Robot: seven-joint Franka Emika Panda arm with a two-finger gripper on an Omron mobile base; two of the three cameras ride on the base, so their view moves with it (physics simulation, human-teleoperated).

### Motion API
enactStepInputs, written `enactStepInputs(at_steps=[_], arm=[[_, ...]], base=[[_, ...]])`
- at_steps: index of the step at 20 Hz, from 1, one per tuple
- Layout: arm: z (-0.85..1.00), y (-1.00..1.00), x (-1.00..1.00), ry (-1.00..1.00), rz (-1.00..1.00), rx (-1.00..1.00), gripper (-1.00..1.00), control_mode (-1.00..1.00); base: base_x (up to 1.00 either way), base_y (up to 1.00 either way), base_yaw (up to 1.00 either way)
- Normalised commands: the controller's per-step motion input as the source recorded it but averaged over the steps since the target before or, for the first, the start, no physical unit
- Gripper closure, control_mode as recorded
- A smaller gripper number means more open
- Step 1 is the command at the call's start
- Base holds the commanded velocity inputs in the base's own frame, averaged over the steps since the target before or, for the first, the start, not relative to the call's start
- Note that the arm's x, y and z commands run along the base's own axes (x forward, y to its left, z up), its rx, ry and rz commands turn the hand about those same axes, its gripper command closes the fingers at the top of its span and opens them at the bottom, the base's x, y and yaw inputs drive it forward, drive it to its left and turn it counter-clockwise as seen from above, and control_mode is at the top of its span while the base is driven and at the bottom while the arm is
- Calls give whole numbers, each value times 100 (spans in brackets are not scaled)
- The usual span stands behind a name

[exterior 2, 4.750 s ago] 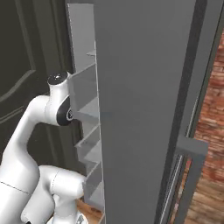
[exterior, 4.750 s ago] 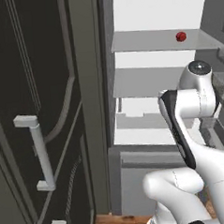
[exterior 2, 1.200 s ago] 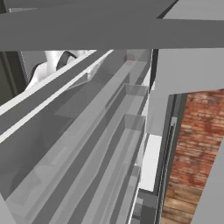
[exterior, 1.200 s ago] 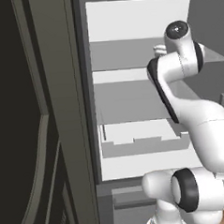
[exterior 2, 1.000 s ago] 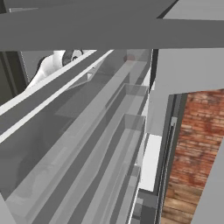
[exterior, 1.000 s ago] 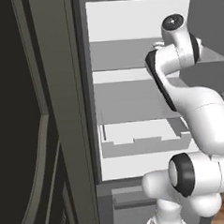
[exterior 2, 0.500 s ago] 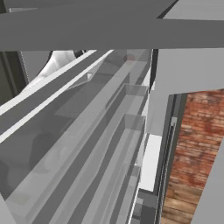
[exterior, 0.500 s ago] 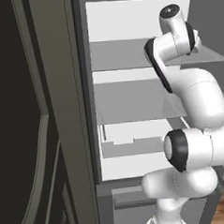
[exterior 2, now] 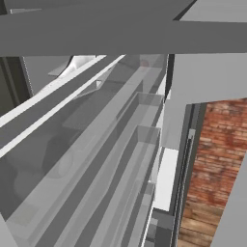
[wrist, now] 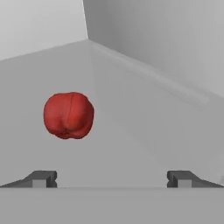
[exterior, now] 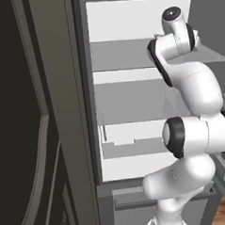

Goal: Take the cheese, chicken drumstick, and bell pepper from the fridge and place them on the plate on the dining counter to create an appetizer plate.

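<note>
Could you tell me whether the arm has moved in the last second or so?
Yes: the arm has risen against the fridge shelves.

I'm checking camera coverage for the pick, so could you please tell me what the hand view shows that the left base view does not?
Hand view: the bell pepper resting on a shelf, ahead and left of the open end effector, whose fingertips stand wide apart with nothing between them. Left base view: the arm reaching up into the fridge, and the dark cabinet beside it. Shared: the fridge's white interior and shelving.

Red bell pepper (wrist: 68, 115) on pale fridge shelf (wrist: 144, 118); wide-spread fingertips (wrist: 41, 178) short of it
</note>
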Motion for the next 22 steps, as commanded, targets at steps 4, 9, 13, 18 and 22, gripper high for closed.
enactStepInputs(at_steps=[4, 9, 13, 18, 22], arm=[[-7, -3, 46, -8, 0, 0, -100, -100], [-2, 0, 48, -4, 0, 0, -100, -100], [-4, -5, 48, 0, -2, 0, -100, -100], [-6, -8, 52, 0, -2, 0, -100, -100], [-4, -18, 38, 0, -3, 0, -100, -100]], base=[[0, 0, 0], [0, 0, 0], [0, 0, 0], [0, 0, 0], [0, 0, 0]])
